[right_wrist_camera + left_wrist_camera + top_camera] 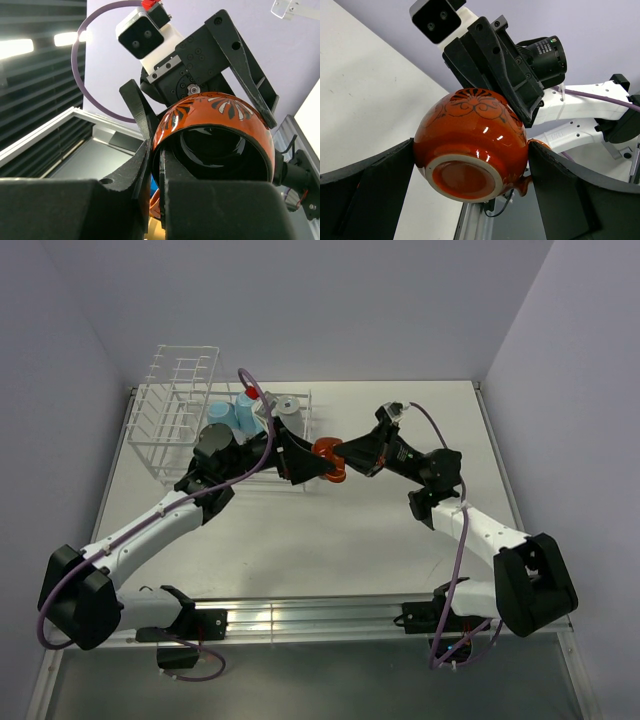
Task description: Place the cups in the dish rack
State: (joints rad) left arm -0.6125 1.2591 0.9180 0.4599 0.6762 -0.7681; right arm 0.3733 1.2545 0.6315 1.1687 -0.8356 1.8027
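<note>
The orange-red cup point(328, 454) hangs in the air between both arms, just right of the dish rack point(165, 430). In the left wrist view its pale-ringed base point(465, 180) faces the camera and both black fingers point(380, 190) flank its sides; my left gripper point(470, 167) is open around it. In the right wrist view my right gripper point(155, 160) pinches the cup's rim point(215, 130), one finger inside the dark bowl and one outside. Two light blue mugs point(222, 416) and a pale grey-blue mug point(288, 408) stand in the rack's low tray. I cannot make out the glass tumbler.
The rack's tall upright grid point(185, 375) stands at the far left. The white table point(330, 540) spreads in front of the arms, bounded by lilac walls. A metal rail point(300, 620) runs along the near edge.
</note>
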